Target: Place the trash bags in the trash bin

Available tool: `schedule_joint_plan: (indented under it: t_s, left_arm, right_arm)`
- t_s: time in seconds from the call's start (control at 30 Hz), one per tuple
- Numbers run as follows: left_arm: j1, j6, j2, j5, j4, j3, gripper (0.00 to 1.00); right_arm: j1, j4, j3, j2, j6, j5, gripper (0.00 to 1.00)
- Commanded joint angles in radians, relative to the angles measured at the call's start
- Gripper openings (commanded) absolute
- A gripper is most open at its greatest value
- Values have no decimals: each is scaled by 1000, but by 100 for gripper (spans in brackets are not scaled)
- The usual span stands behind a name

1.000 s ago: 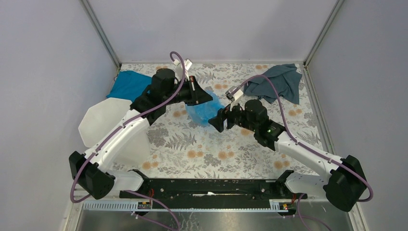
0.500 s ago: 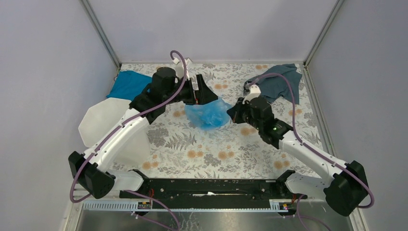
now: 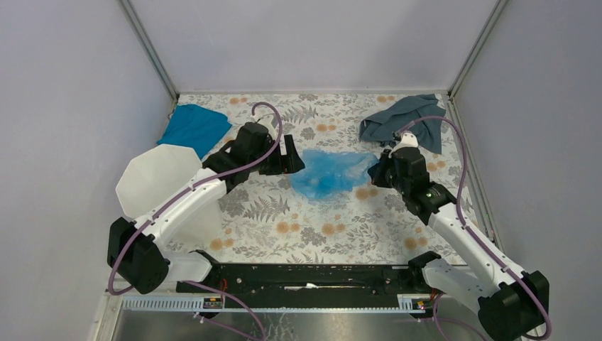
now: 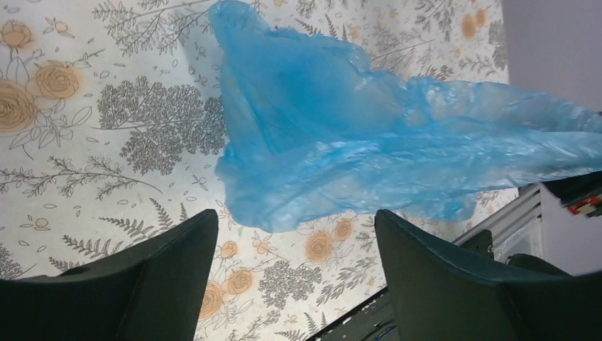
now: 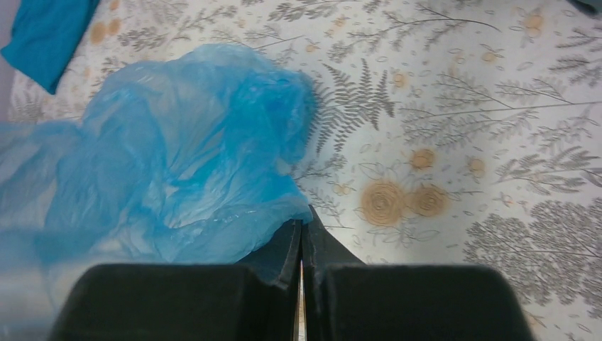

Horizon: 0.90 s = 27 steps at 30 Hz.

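The trash bag (image 3: 329,173) is a thin light-blue film, its right end held up off the flowered table mid-view. My right gripper (image 3: 375,172) is shut on its right edge; in the right wrist view the film (image 5: 177,156) runs into the closed fingertips (image 5: 304,217). My left gripper (image 3: 294,162) is open just left of the bag and holds nothing. In the left wrist view the bag (image 4: 341,135) lies beyond the gripper (image 4: 294,234), whose fingers are spread with only table between them. The white faceted trash bin (image 3: 157,177) stands at the left, beside the left arm.
A teal-blue cloth (image 3: 195,126) lies at the back left, also seen in the right wrist view (image 5: 46,32). A grey-blue cloth (image 3: 405,121) lies at the back right, behind the right wrist. Grey walls enclose the table on three sides.
My left gripper let go of the bag and drew back toward the near left. My right gripper closed on the bag's edge and pulled it rightward, stretching the film out.
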Motion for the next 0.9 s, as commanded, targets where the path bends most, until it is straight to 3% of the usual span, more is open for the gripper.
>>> schedule_joint_plan:
  t_s: [0.0,0.13,0.27,0.43,0.67,0.77,0.87]
  left_arm:
    - [3,23,-53,50,119,-57,82]
    - [9,37,-38,289,244,-113,82]
    - [13,40,-15,384,328,-117,92]
    - [13,28,74,542,436,-130,95]
    - [12,12,119,534,499,-201,98]
    - [-4,-7,119,547,530,-230,93]
    - [-7,-24,102,552,535,-255,77]
  right_arm:
    - [-61,-41,6,-2,-43,24,0]
    - [-118,-35,11,37,-64,-19,0]
    - [-176,-37,34,95,-81,-56,0]
    - [-221,-24,50,132,-93,-144,0]
    - [-250,4,39,137,-101,-202,0]
    - [-252,8,36,146,-99,-218,0]
    - [-253,6,34,145,-99,-226,0]
